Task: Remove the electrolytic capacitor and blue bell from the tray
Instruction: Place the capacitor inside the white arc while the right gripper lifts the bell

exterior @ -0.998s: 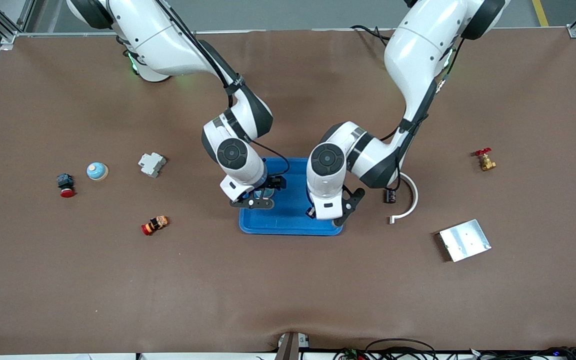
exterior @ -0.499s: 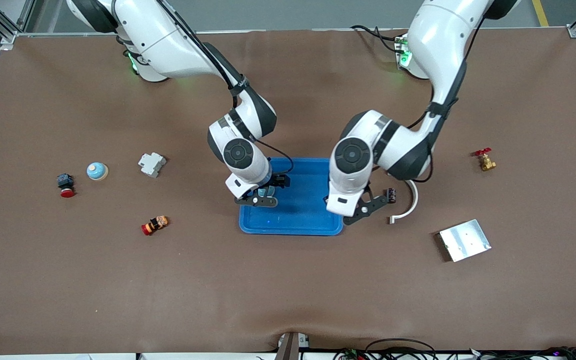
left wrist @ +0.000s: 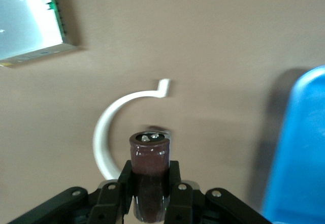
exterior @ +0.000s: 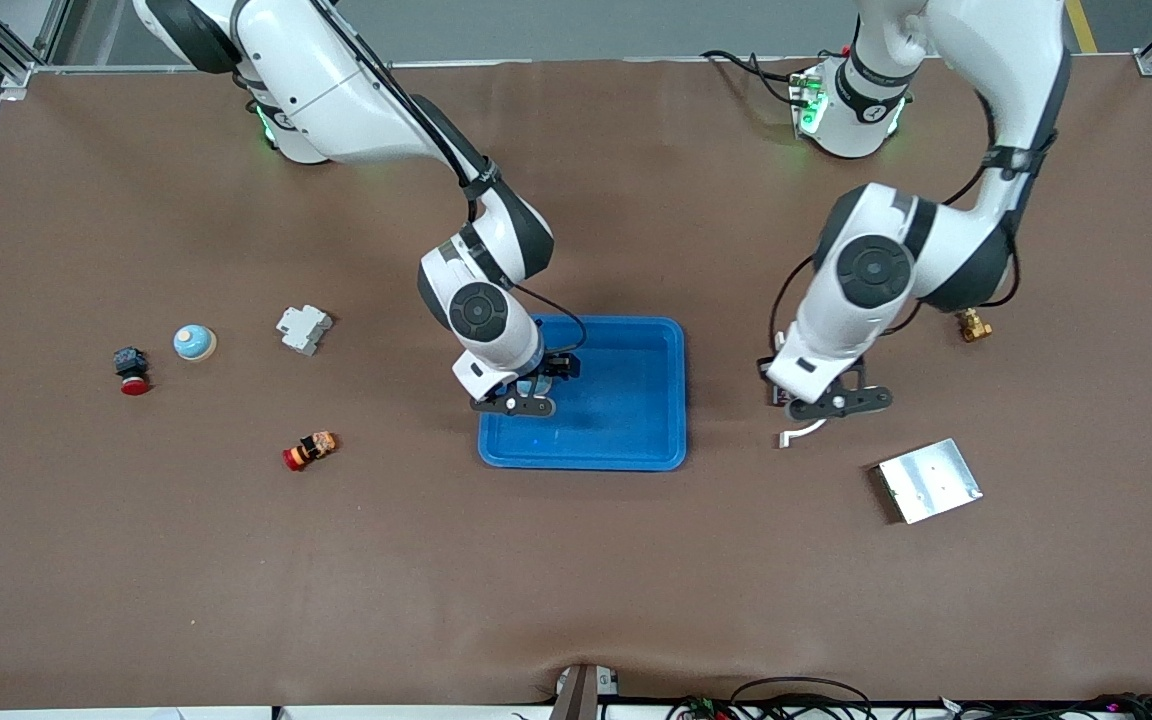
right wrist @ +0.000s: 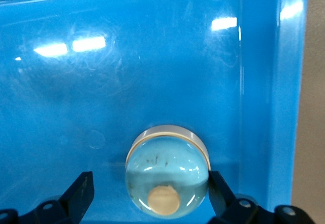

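Standing upright between the fingers of the left hand (left wrist: 150, 203) is the capacitor (left wrist: 150, 170), a dark brown glossy cylinder with two small metal terminals on its top face; the fingers are clamped on its sides. It is over the brown counter (exterior: 576, 560) beside a white curved clip (left wrist: 109, 127), a thin plastic arc with a short hooked end, lying flat toward the left arm's end of the blue tray (exterior: 636, 440).

The bell (right wrist: 167, 176) is a smooth pale-blue dome with a cream knob and a light rim, sitting on the floor of the tray near the wall toward the right arm's end. The right hand (right wrist: 150, 193) is down around it with its black fingers (right wrist: 81, 191) spread apart on either side, a clear gap on one side.

The tray is glossy, rounded-cornered plastic that mirrors the lights. A flat silver metal plate (exterior: 929, 480) lies nearer the front camera than the clip. A brass valve (exterior: 973, 324) shows partly past the left arm. Toward the right arm's end lie a second bell (exterior: 194, 342), a grey breaker (exterior: 304, 328), a red-capped button (exterior: 131, 370) and a small red switch (exterior: 309, 449).
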`<control>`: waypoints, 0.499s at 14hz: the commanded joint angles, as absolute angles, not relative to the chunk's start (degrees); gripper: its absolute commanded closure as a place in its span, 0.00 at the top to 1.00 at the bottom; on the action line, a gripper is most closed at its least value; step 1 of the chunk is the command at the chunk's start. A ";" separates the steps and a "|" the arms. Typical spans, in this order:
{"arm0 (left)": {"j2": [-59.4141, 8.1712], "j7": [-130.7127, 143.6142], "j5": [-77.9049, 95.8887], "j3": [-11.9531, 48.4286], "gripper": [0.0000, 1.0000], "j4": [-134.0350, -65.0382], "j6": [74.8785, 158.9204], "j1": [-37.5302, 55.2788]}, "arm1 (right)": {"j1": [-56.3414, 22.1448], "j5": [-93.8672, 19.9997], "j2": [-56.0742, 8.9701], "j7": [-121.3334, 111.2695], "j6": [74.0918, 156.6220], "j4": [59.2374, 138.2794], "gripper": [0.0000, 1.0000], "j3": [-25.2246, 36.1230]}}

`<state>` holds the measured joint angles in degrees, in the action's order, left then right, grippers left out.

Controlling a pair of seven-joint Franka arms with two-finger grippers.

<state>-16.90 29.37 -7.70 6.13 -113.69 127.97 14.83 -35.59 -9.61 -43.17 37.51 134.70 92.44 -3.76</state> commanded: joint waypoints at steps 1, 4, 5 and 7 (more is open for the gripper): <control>-12.22 20.95 -7.47 6.50 0.00 -121.36 131.73 11.35 | -35.42 -7.13 -43.94 38.50 135.09 91.67 1.00 -3.87; -10.46 12.16 -7.47 6.50 0.00 -129.09 140.68 6.87 | -35.42 -6.86 -44.73 38.32 135.09 91.41 1.00 -3.87; -10.37 9.08 -7.47 6.50 0.00 -130.94 143.24 5.29 | -35.42 -7.03 -44.74 38.49 135.09 91.32 1.00 -3.87; -10.63 3.89 -7.47 6.50 0.00 -132.88 146.06 2.47 | -35.24 -7.12 -44.74 38.67 135.09 91.32 0.78 -3.87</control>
